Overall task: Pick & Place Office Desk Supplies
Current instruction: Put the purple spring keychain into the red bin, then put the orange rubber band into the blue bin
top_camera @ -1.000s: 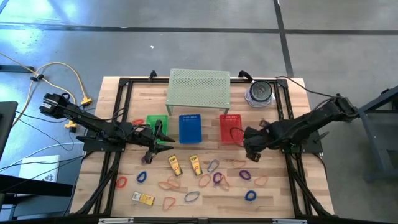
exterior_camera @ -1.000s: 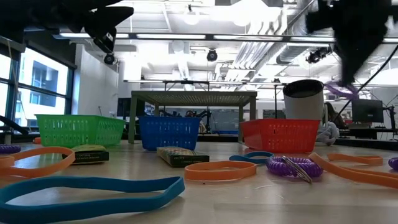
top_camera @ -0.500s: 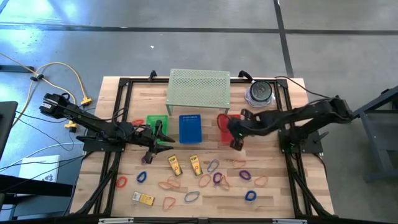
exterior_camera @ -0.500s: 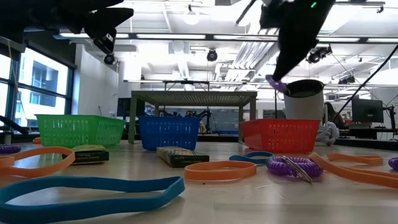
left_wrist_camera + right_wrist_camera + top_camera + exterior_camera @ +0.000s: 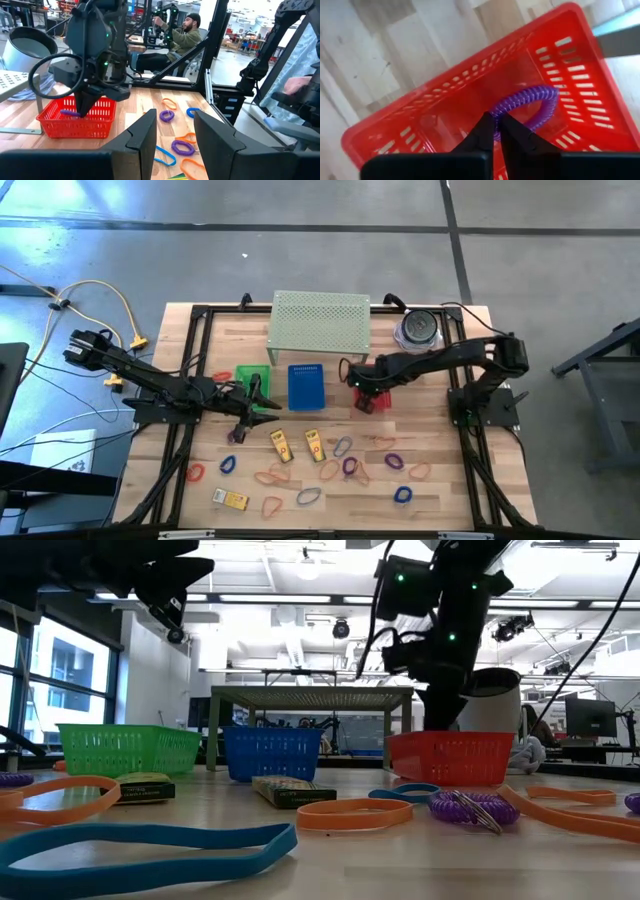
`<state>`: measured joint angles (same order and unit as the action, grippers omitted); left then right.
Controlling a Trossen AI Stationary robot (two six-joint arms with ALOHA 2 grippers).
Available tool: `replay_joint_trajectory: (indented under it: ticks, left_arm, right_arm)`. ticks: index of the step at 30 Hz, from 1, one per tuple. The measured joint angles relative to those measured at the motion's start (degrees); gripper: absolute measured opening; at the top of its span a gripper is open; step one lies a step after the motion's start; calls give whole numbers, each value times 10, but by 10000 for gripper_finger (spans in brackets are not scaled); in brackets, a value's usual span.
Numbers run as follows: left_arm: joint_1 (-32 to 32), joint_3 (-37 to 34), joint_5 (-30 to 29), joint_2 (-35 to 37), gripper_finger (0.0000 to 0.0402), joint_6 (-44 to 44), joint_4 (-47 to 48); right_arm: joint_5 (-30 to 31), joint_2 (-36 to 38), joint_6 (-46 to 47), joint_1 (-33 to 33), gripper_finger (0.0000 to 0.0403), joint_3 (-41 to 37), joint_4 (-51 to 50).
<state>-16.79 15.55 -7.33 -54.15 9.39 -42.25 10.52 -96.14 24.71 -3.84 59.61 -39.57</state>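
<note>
Currently a purple coil loop (image 5: 527, 102) hangs inside the red basket (image 5: 580, 75), pinched between the right gripper's (image 5: 496, 131) nearly closed fingers. Remaining bands and yellow packets (image 5: 283, 446) lie scattered on the table (image 5: 450, 490). Left gripper (image 5: 172, 132) hovers near the green basket (image 5: 243, 373), fingers apart, empty.

Purple coiled band (image 5: 527, 102), red slotted basket (image 5: 445, 95)

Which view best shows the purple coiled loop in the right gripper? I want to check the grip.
The right wrist view: the purple coiled loop sits pinched between the right gripper's fingertips over the red plastic basket. The left wrist view shows it smaller; the high and low views hide it.
</note>
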Motion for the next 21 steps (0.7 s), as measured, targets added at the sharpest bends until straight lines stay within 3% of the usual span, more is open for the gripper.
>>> replay_joint_trajectory:
  ticks: [13,21]
  left_arm:
    - [0,0,0,0,127,0,2]
    - [0,0,0,0,127,0,11]
  right_arm:
    - [3,11,6,-1,191,13,6]
    - [-5,11,-4,49,193,134,-116]
